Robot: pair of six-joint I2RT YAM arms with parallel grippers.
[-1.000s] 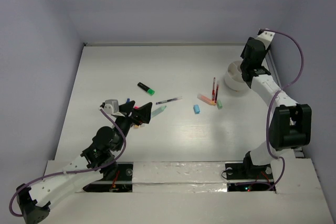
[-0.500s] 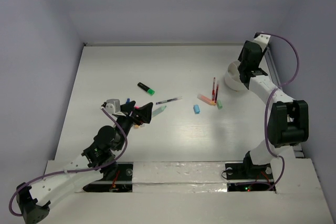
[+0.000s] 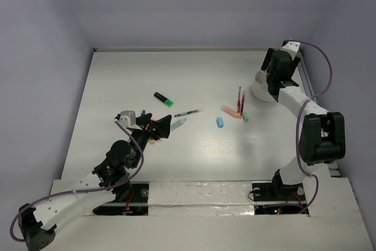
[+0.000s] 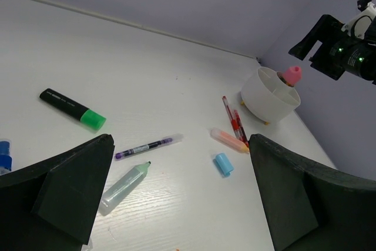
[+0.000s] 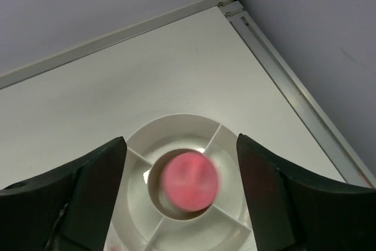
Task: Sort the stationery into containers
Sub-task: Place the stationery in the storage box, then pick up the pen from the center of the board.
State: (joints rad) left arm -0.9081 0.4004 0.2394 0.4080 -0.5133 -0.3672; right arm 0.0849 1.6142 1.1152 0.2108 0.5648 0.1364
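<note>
The white round cup (image 3: 260,88) stands at the far right, split into compartments. A pink marker (image 5: 190,180) stands blurred in its centre well and also shows in the left wrist view (image 4: 292,75). My right gripper (image 5: 180,139) is open and empty just above the cup (image 5: 230,163). My left gripper (image 3: 157,126) is open and empty, high over the table by a pale-green marker (image 4: 123,187). Ahead of it lie a purple-grey pen (image 4: 147,146), a green-capped black highlighter (image 4: 72,109), a blue eraser (image 4: 223,164), an orange marker (image 4: 229,140) and red pens (image 4: 234,120).
A blue marker (image 4: 4,154) lies at the left gripper's left side. A small green piece (image 3: 245,117) lies near the orange marker (image 3: 230,111). The side walls and a metal rail (image 5: 294,95) run close behind the cup.
My right gripper has shifted a little left, over the cup. The left arm has barely moved.
</note>
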